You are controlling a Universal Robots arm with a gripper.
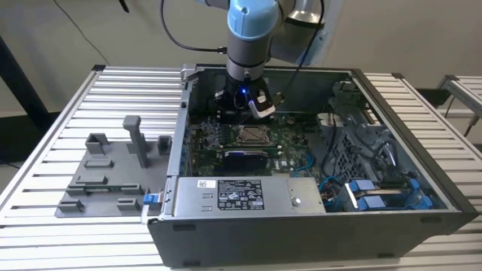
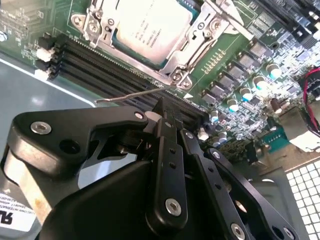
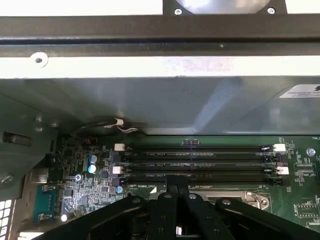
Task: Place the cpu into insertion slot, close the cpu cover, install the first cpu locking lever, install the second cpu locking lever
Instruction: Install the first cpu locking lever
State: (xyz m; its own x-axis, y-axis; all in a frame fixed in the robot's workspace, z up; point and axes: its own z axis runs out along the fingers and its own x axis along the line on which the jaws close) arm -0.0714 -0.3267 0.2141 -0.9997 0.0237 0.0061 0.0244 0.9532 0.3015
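The cpu point(image 2: 145, 27), a silver-grey square, lies in the insertion slot point(image 1: 251, 141) on the green motherboard. The cpu cover point(image 2: 200, 36), a silver frame, lies flat around it. A thin metal locking lever point(image 2: 131, 94) sticks out sideways from the socket's corner, just beyond my fingertips. My gripper point(image 2: 162, 109) is shut, its black fingers pressed together with nothing visible between them. It hovers over the memory slots point(image 3: 200, 162) beside the socket. In the exterior view the gripper point(image 1: 250, 110) hangs inside the case, just behind the socket.
The open computer case point(image 1: 173, 164) lies on a slatted table. A power supply point(image 1: 233, 195) sits at the front, and cables with blue connectors point(image 1: 369, 192) lie at the exterior view's right. A grey fixture point(image 1: 105, 169) rests outside the case on the left.
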